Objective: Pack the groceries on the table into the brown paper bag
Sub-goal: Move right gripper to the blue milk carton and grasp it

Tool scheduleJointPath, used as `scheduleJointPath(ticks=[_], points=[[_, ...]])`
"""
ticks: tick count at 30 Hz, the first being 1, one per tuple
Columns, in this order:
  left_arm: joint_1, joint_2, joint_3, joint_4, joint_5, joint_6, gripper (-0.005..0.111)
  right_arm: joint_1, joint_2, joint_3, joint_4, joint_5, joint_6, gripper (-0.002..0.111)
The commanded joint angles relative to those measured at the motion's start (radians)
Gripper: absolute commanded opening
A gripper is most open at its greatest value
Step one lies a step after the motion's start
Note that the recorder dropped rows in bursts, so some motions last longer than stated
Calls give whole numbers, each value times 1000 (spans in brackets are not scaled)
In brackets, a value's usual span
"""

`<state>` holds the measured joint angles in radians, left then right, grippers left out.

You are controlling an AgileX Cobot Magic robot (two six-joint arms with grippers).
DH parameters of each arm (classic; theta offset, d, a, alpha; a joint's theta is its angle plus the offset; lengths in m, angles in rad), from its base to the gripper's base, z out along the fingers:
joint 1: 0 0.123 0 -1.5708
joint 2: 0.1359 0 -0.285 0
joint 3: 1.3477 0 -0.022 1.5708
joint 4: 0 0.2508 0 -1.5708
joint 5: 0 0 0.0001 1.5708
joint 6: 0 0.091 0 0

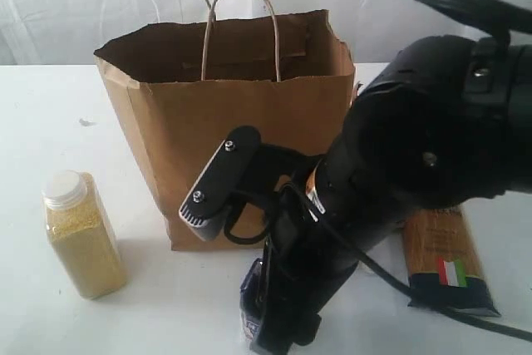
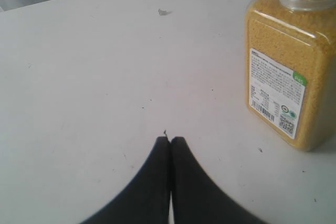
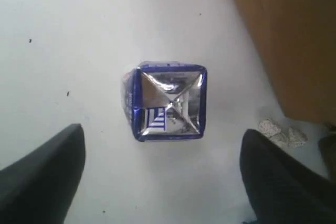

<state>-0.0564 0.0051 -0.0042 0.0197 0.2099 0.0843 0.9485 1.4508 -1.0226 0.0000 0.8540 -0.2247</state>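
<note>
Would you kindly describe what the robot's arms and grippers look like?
The right arm is bulky matte black with rounded joints, silver screws and a trailing black cable. The left gripper and right gripper have plain black fingers, the left's tapering.

Left gripper (image 2: pixel 170 142) has its jaws pressed fully together, holding nothing; right gripper (image 3: pixel 164 135) points straight down with jaws spread wide, its black arm (image 1: pixel 416 147) bent low.

A pleated white curtain (image 1: pixel 83 6) as backdrop; a few small pale speckled lumps (image 3: pixel 269 127) close together.
</note>
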Motion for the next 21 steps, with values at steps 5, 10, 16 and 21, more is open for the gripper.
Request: scheduleJointPath(ticks=[5, 10, 16, 21], points=[[4, -5, 4, -10, 0, -1, 0, -24, 66, 8, 6, -16, -51, 75], [4, -5, 4, -10, 0, -1, 0, -24, 113, 8, 25, -43, -70, 75], [4, -5, 4, -10, 0, -1, 0, -24, 169, 8, 32, -91, -91, 75], [4, -5, 4, -10, 0, -1, 0, -24, 204, 8, 32, -105, -91, 75]])
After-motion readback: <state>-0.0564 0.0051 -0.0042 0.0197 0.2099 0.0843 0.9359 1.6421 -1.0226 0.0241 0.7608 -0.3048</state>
